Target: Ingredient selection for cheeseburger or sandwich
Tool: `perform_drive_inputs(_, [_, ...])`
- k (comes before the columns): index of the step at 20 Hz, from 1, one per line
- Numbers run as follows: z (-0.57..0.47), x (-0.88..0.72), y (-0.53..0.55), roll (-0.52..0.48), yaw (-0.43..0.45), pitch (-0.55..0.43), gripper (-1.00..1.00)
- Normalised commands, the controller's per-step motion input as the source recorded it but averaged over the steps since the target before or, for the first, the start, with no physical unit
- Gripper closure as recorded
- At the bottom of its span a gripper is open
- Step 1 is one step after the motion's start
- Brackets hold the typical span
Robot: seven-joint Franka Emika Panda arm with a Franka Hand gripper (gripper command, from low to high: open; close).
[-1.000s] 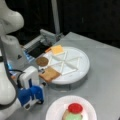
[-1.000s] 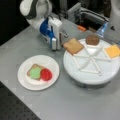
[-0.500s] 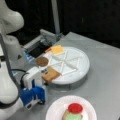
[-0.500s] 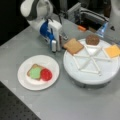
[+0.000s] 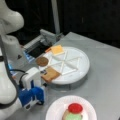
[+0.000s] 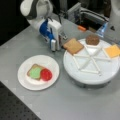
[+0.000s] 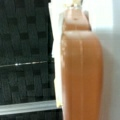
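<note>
A white divided tray point(image 5: 80, 65) point(image 6: 105, 77) holds a tan-brown toast square point(image 5: 51, 74) point(image 6: 73, 45), a dark brown patty point(image 5: 42, 61) point(image 6: 92, 39) and a yellow-orange cheese square point(image 5: 57, 50) point(image 6: 113, 50). My gripper point(image 5: 44, 73) point(image 6: 62, 37) lies level at the tray's rim, its fingertips against the toast's outer edge. That toast point(image 7: 81, 75) fills the wrist view, seen edge-on and very close. On the white paper plate point(image 5: 57, 110) point(image 6: 25, 80) lies the sandwich stack: toast, green lettuce point(image 5: 73, 116) point(image 6: 35, 73) and a red tomato disc point(image 5: 75, 108) point(image 6: 46, 74).
A grey box with an orange piece point(image 6: 81, 28) stands behind the tray. The robot's white base point(image 5: 10, 45) rises at a front view's left. A black mat point(image 6: 15, 110) borders the grey table's edge.
</note>
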Motion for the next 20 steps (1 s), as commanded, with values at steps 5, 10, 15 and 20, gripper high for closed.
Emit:
perform_drive_inputs(5, [0.24, -0.34, 0.18, -0.200, -0.154, 0.074, -1.00])
perform_drive_inputs(10, [0.22, -0.33, 0.27, -0.226, -0.139, 0.074, -1.00])
perform_drive_inputs(15, [0.19, -0.25, 0.27, -0.251, -0.131, 0.068, -1.00])
perform_drive_inputs(20, [0.17, -0.15, 0.20, -0.249, -0.076, 0.046, -1.00])
